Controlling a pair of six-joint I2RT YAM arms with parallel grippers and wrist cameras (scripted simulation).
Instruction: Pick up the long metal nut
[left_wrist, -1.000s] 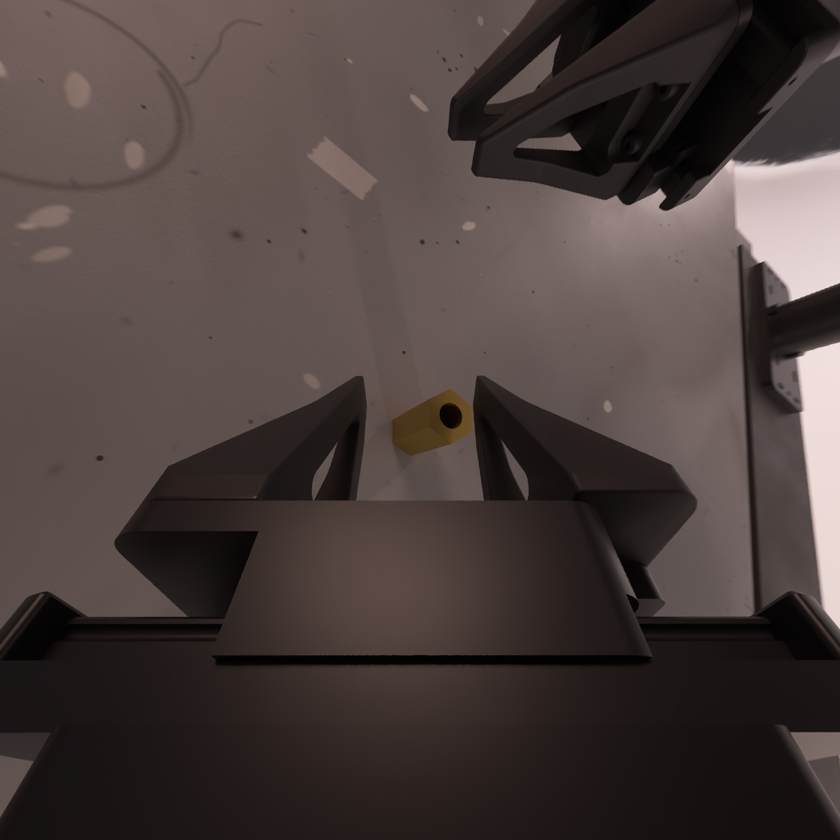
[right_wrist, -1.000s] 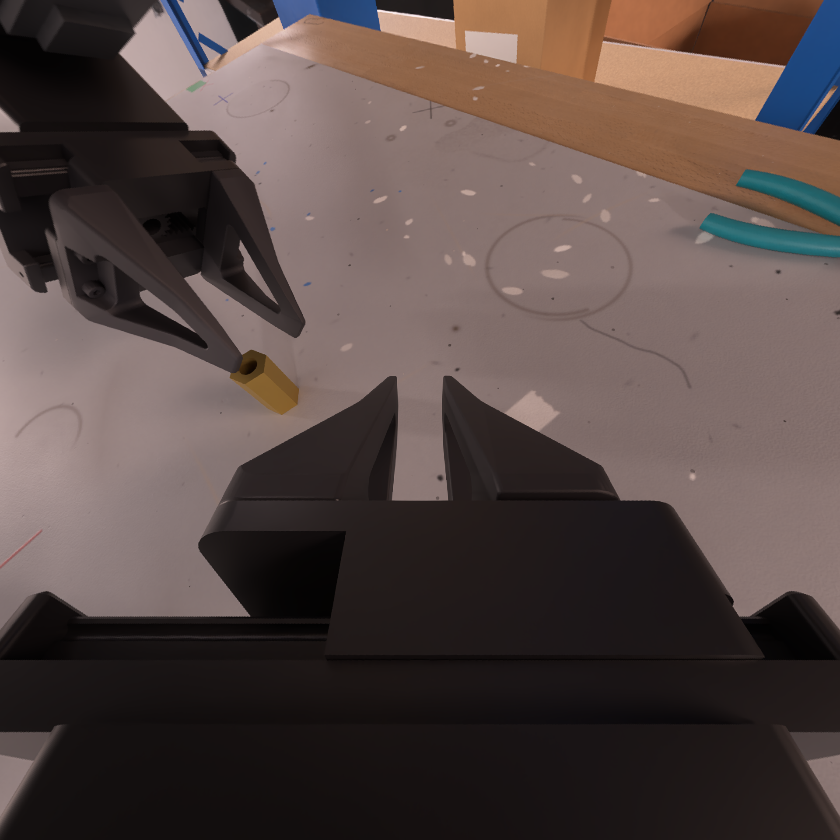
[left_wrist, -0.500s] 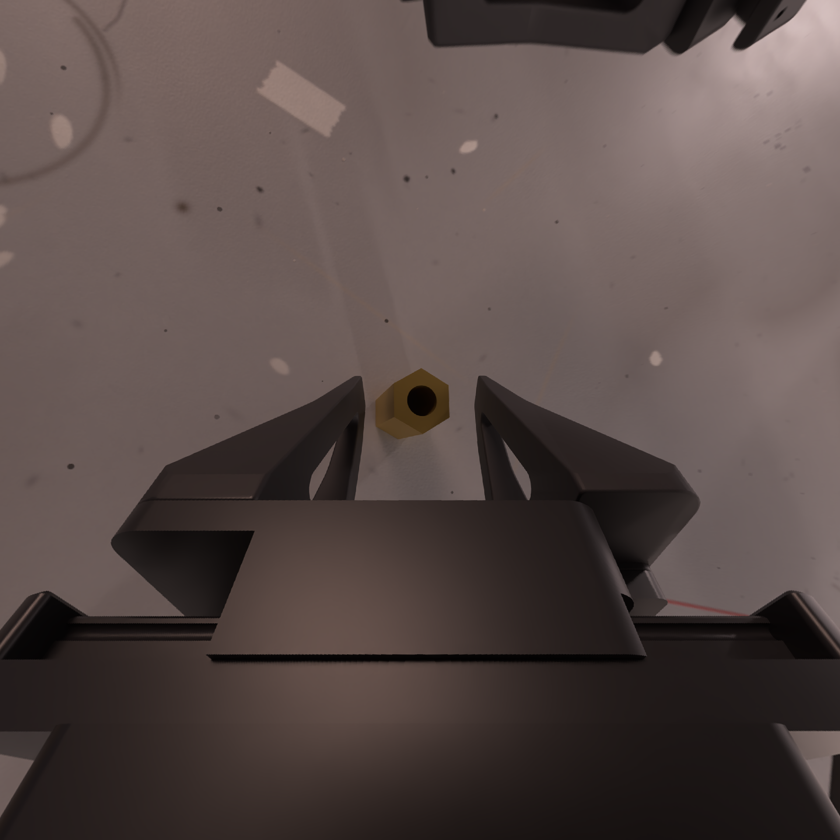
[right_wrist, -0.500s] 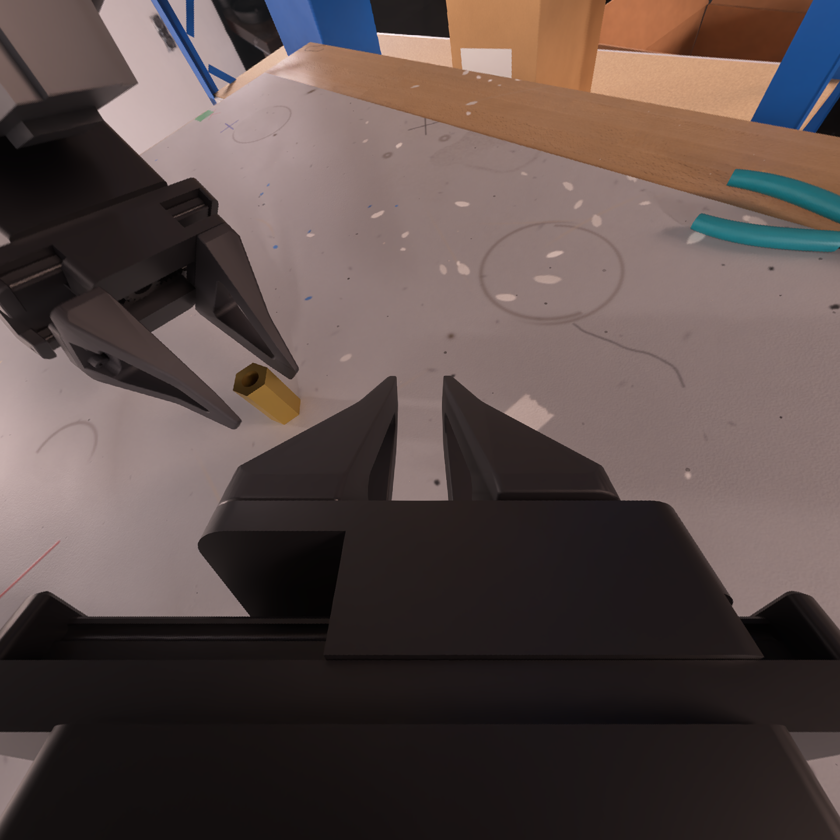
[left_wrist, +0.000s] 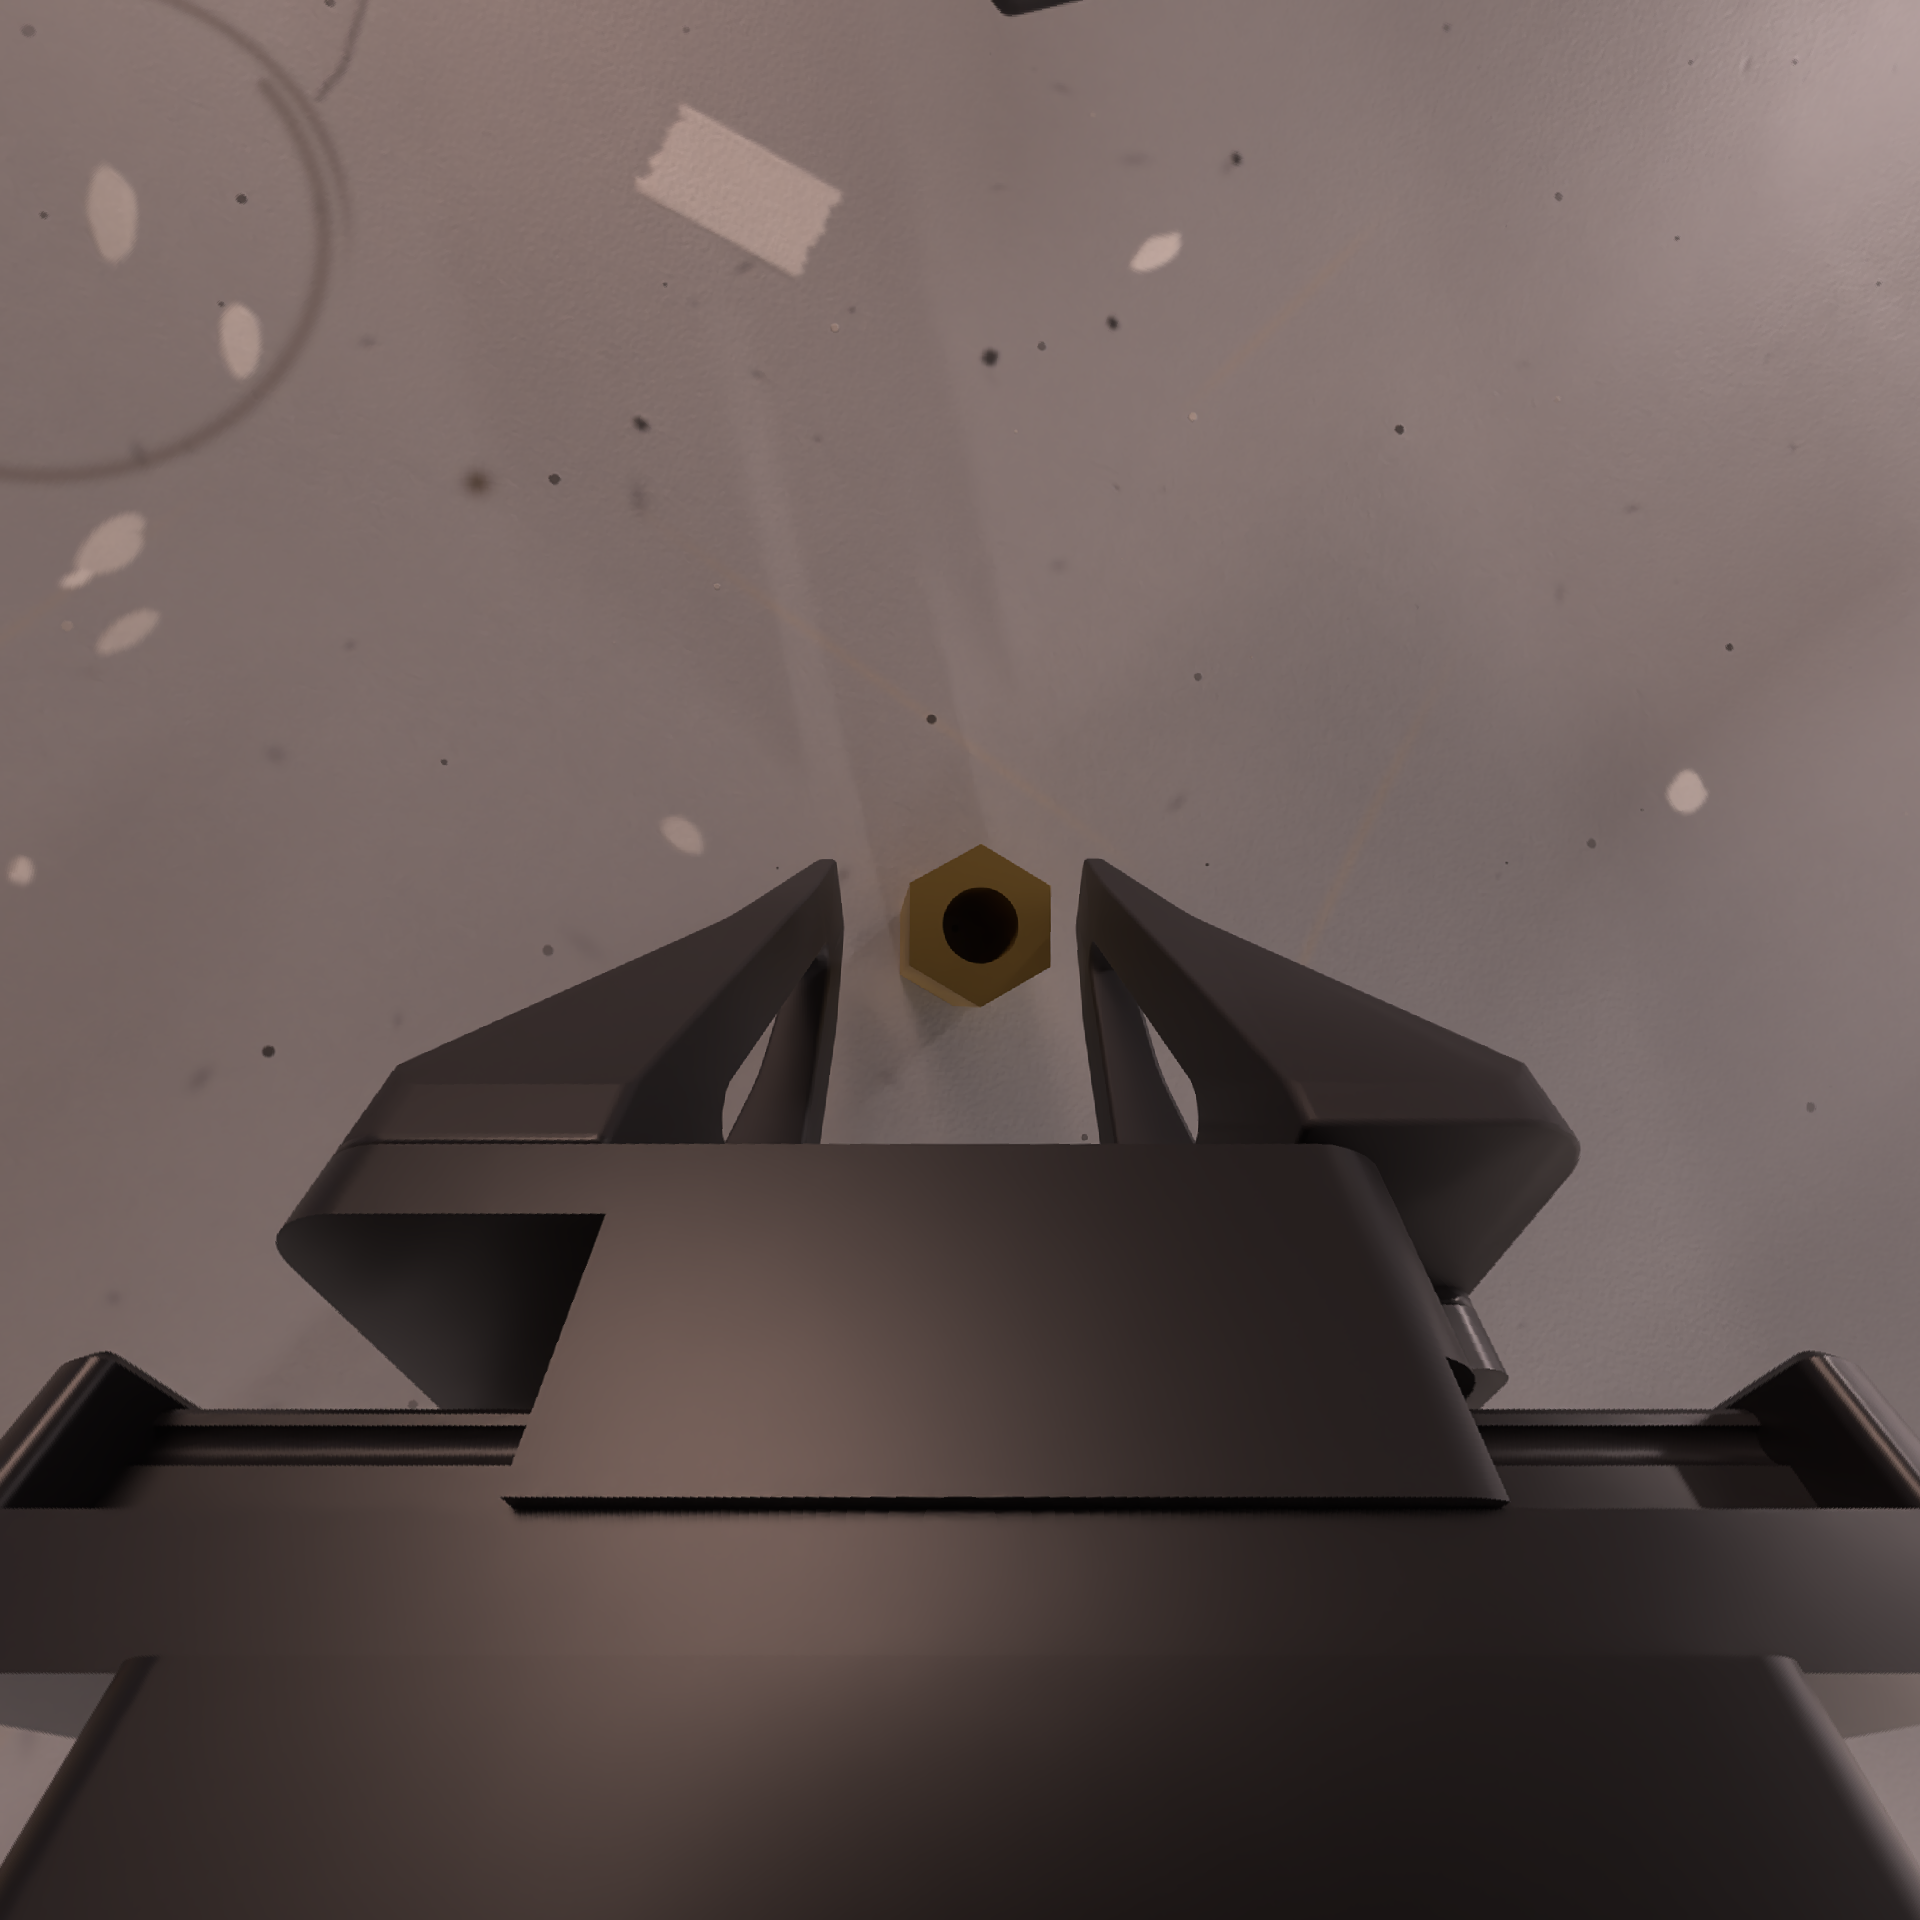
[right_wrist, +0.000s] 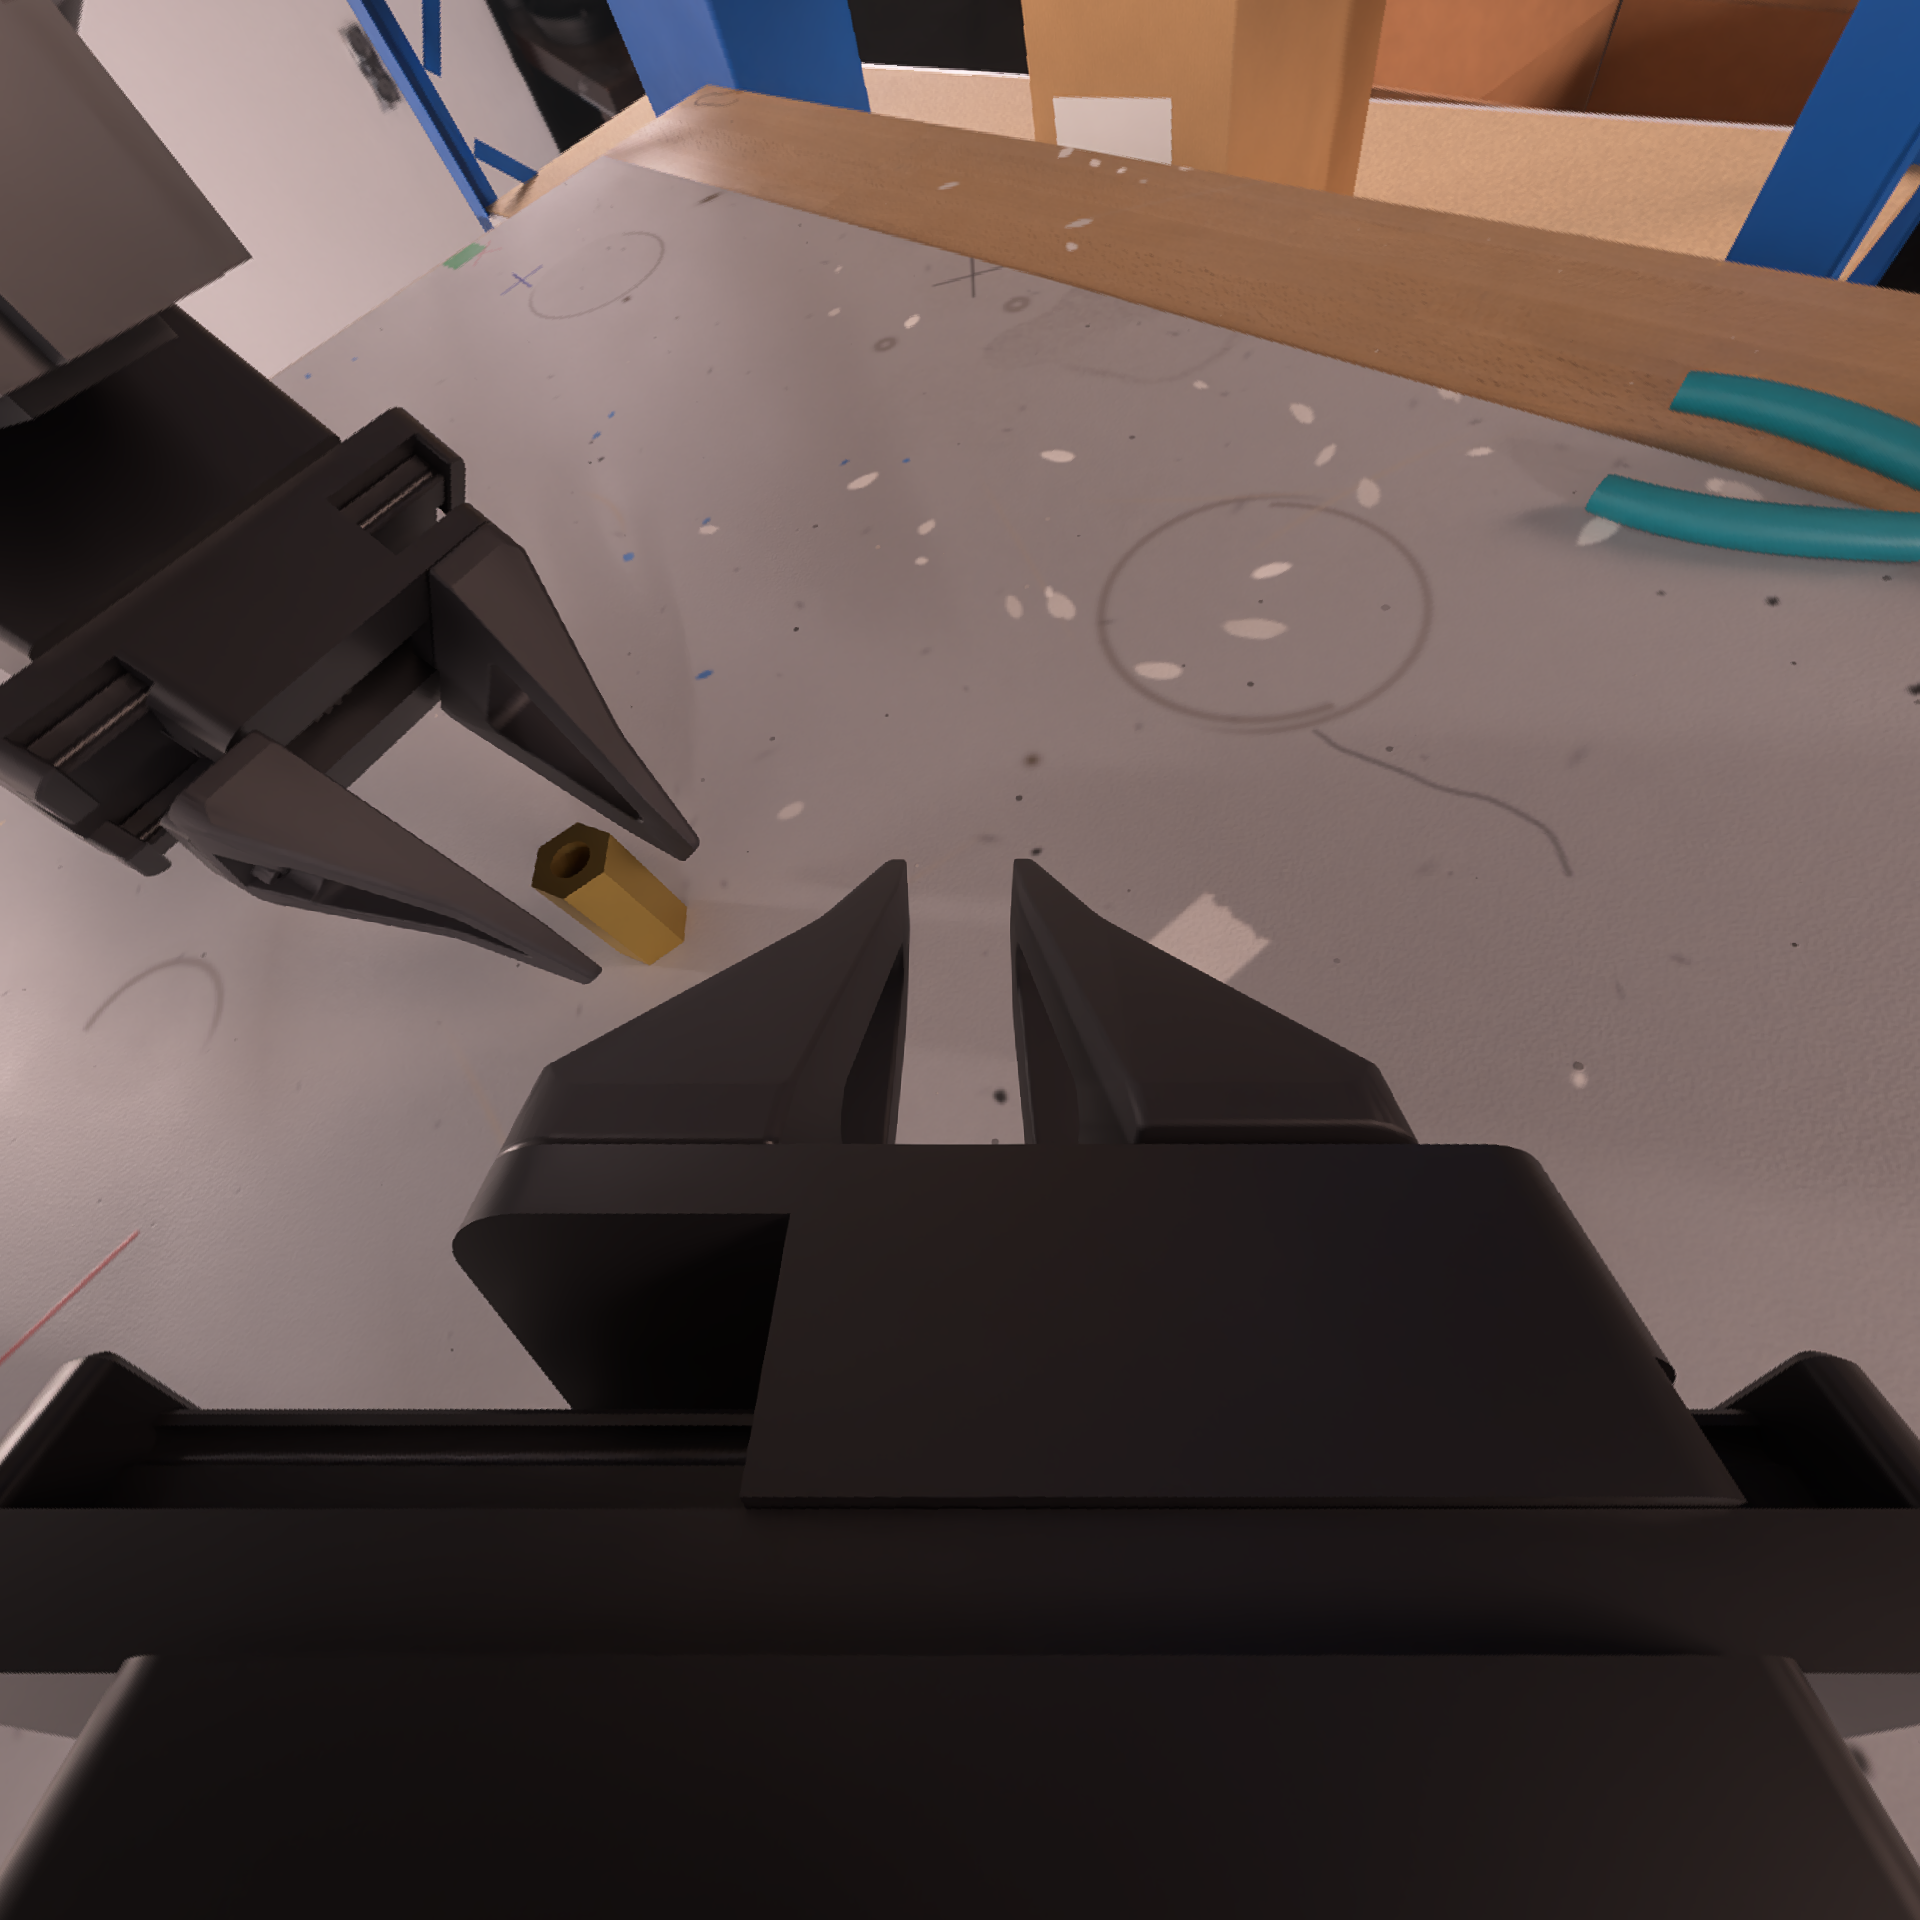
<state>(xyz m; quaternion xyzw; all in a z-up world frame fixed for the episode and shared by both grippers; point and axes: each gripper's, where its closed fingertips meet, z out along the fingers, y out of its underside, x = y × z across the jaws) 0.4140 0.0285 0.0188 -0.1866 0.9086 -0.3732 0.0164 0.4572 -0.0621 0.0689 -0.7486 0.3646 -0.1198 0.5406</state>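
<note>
The long metal nut (left_wrist: 977, 925) is a brass-coloured hexagonal piece on the grey table. In the left wrist view I see it end-on, its bore facing the camera. My left gripper (left_wrist: 958, 868) is open, with one finger on each side of the nut and a small gap on both sides. The right wrist view shows the nut (right_wrist: 613, 899) between the left gripper's (right_wrist: 636, 914) spread fingertips. My right gripper (right_wrist: 958, 868) hovers to the right of the nut, its fingers nearly together with nothing between them.
Teal-handled pliers (right_wrist: 1766, 520) lie at the far right. A wooden bench edge (right_wrist: 1247, 239), cardboard boxes (right_wrist: 1195, 83) and blue frame posts (right_wrist: 1829, 125) stand behind. A strip of pale tape (left_wrist: 738, 192) lies on the table beyond the nut.
My left gripper has swung round the nut, so the nut now shows end-on and centred between its fingers. The right gripper has slid almost out of the top of the left wrist view.
</note>
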